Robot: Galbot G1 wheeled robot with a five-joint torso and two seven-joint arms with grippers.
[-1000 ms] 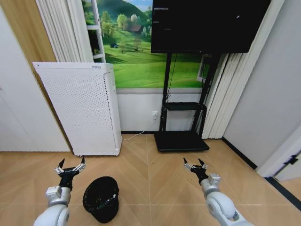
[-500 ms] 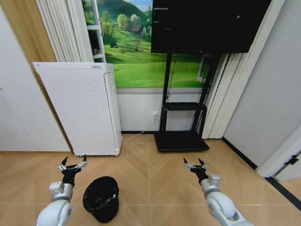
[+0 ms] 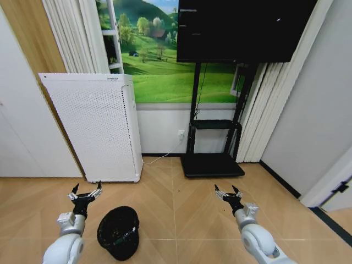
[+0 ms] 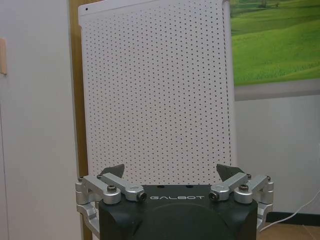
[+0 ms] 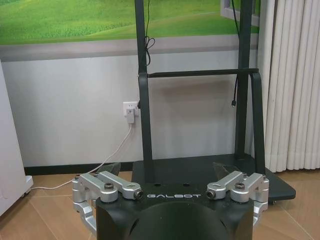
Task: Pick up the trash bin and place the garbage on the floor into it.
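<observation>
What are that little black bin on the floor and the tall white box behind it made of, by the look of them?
The trash bin looks like black wire mesh with a thicker rim, matte; probably metal, though plastic is possible. The tall white appliance has a smooth matte panel pierced with rows of tiny holes, which could be painted sheet metal or moulded plastic.

Trash bin [image 3: 118, 231] on wooden floor [image 3: 181, 220]
</observation>
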